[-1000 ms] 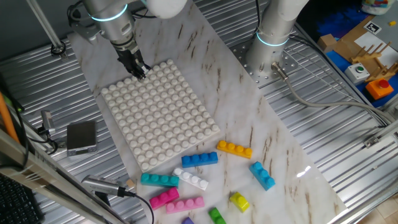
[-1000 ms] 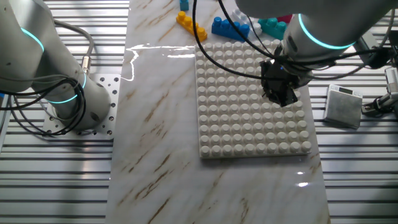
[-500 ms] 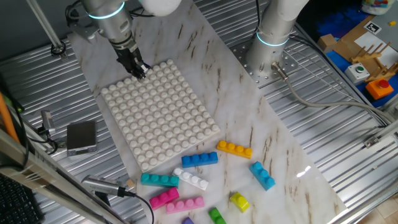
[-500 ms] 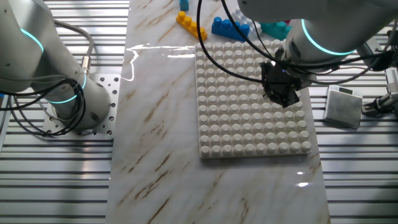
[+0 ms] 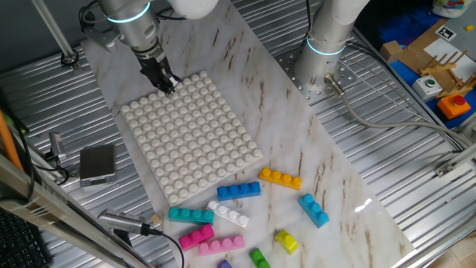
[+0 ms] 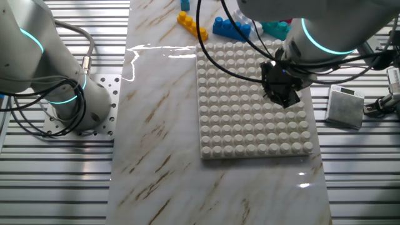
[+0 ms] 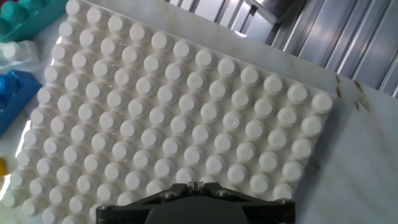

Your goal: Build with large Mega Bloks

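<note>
My gripper [image 5: 165, 84] hangs well above the white studded baseplate [image 5: 190, 138], fingers pressed together and empty; it also shows in the other fixed view [image 6: 282, 95] and in the hand view [image 7: 195, 186]. The Mega Bloks lie loose on the marble in front of the baseplate: an orange one [image 5: 280, 179], a blue one [image 5: 239, 190], a white one [image 5: 228, 214], a teal one [image 5: 190, 216], two pink ones [image 5: 196, 237] [image 5: 220, 246], a light blue one [image 5: 314, 209], a yellow one [image 5: 286, 241] and a green one [image 5: 259, 258]. None stands on the baseplate.
A second arm's base [image 5: 321, 56] stands at the back right of the marble board. A small grey box [image 5: 97, 163] lies left of the baseplate on the ribbed metal table. Cardboard and coloured parts [image 5: 435, 63] sit at the far right.
My gripper has not moved. The bricks have not moved.
</note>
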Controlling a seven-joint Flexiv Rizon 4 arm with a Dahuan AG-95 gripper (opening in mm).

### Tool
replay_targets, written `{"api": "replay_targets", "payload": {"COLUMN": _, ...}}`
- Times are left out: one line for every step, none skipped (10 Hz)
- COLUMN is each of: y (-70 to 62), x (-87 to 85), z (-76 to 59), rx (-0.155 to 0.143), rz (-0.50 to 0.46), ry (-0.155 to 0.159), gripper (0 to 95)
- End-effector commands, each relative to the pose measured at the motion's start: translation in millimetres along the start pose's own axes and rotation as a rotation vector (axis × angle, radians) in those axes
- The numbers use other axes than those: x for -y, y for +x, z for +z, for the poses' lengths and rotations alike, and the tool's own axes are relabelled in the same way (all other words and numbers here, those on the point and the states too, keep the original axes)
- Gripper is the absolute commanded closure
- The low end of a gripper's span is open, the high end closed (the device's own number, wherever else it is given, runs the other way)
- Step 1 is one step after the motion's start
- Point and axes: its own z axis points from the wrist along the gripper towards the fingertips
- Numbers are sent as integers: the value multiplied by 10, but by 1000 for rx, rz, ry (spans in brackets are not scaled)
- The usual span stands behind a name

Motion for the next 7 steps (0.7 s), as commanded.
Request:
{"api": "replay_targets", "payload": {"y": -131, "x": -165, "z": 20, "rx": 2, "rz": 17, "ry": 3, "gripper": 950}}
{"api": "replay_targets", "payload": {"y": -212, "x": -266, "z": 38, "rx": 3, "rz": 32, "ry": 4, "gripper": 950}}
{"api": "replay_targets", "payload": {"y": -298, "x": -377, "z": 57, "rx": 4, "rz": 58, "ry": 3, "gripper": 950}}
{"api": "replay_targets", "payload": {"y": -344, "x": -448, "z": 70, "rx": 7, "rz": 74, "ry": 3, "gripper": 950}}
{"api": "replay_targets", "payload": {"y": -417, "x": -587, "z": 102, "rx": 9, "rz": 104, "ry": 3, "gripper": 950}}
{"api": "replay_targets", "payload": {"y": -467, "x": -710, "z": 136, "rx": 10, "rz": 127, "ry": 4, "gripper": 950}}
{"api": "replay_targets", "payload": {"y": -506, "x": -826, "z": 169, "rx": 10, "rz": 147, "ry": 8, "gripper": 950}}
